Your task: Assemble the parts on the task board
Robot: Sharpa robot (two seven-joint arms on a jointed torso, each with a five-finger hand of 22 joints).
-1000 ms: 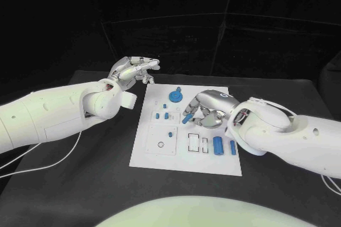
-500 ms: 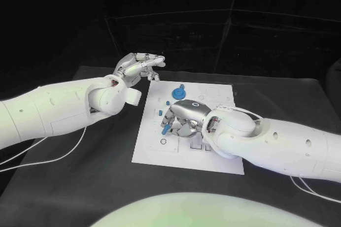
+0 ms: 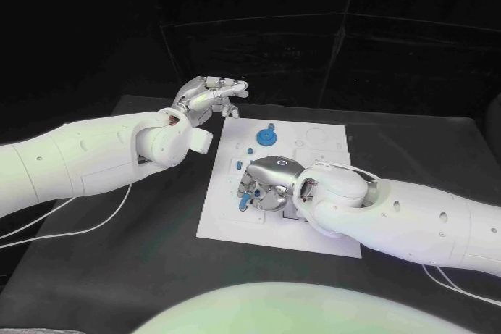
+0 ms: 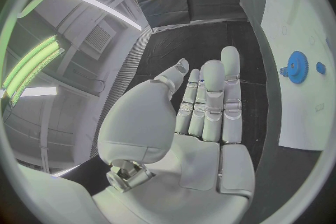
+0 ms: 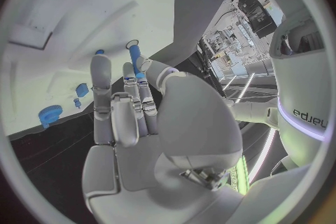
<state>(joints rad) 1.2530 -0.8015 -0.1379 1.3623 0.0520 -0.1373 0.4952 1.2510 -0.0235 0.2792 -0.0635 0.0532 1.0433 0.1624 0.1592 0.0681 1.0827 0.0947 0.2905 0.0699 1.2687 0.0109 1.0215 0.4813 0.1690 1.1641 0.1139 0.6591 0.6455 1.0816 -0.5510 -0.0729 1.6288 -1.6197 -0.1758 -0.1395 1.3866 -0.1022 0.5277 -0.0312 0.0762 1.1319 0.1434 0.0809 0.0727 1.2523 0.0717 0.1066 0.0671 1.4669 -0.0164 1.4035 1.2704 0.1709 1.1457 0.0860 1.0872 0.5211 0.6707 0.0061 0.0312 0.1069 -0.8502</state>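
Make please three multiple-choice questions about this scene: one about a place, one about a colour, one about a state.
1. Where is the blue gear?
A. on the task board, toward its far edge
B. on the black table, off the board
C. in the left robot hand

2. What colour is the peg in the right robot hand?
A. red
B. blue
C. yellow

3. What is the state of the left robot hand?
A. it holds the gear
B. it presses on the board
C. it holds nothing, beyond the board's far corner

Answers: 1 A, the gear lies on the white plate. 2 B, both views show it blue. 3 C, its wrist view shows a bare palm.
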